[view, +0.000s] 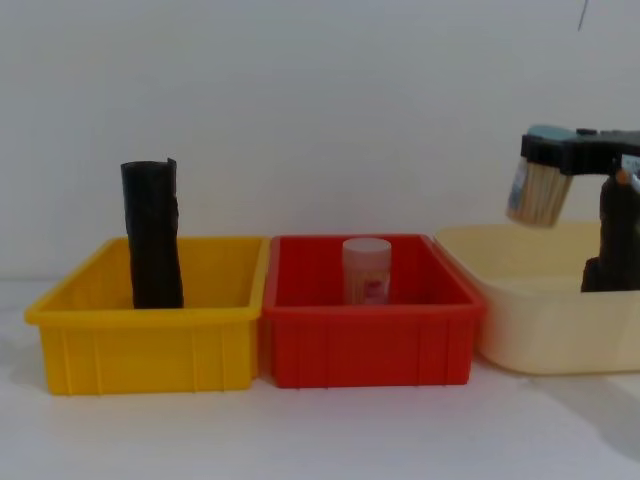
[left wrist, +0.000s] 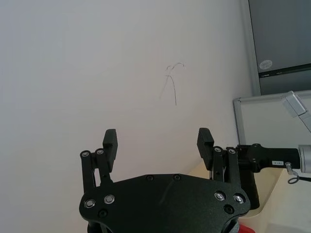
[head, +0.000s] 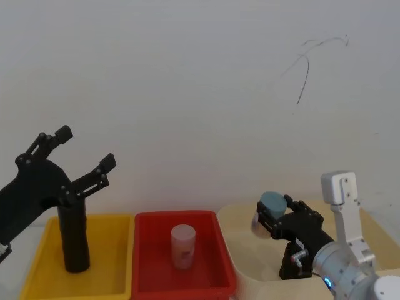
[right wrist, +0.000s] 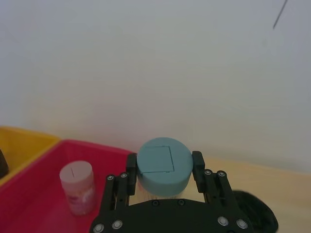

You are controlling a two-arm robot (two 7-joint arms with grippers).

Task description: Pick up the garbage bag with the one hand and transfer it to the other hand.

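The garbage bag (head: 74, 240) (view: 153, 235), a black wrinkled roll, stands upright in the yellow bin (head: 37, 275) (view: 140, 345). My left gripper (head: 85, 147) (left wrist: 157, 136) hangs above the roll's top, open, its fingers pointing up toward the wall with nothing between them. My right gripper (head: 275, 205) (right wrist: 164, 162) (view: 550, 148) hovers over the cream bin (head: 250, 250) (view: 540, 340). It is shut on the teal lid of a clear jar (head: 272, 201) (right wrist: 163, 167) (view: 537, 195) of wooden sticks.
A red bin (head: 147, 284) (view: 370, 345) between the other two holds a pale capped bottle (head: 183, 245) (right wrist: 77, 187) (view: 366, 270). A second black roll (head: 287, 265) (left wrist: 249, 184) (view: 620, 240) stands in the cream bin under the right arm. A white wall rises close behind the bins.
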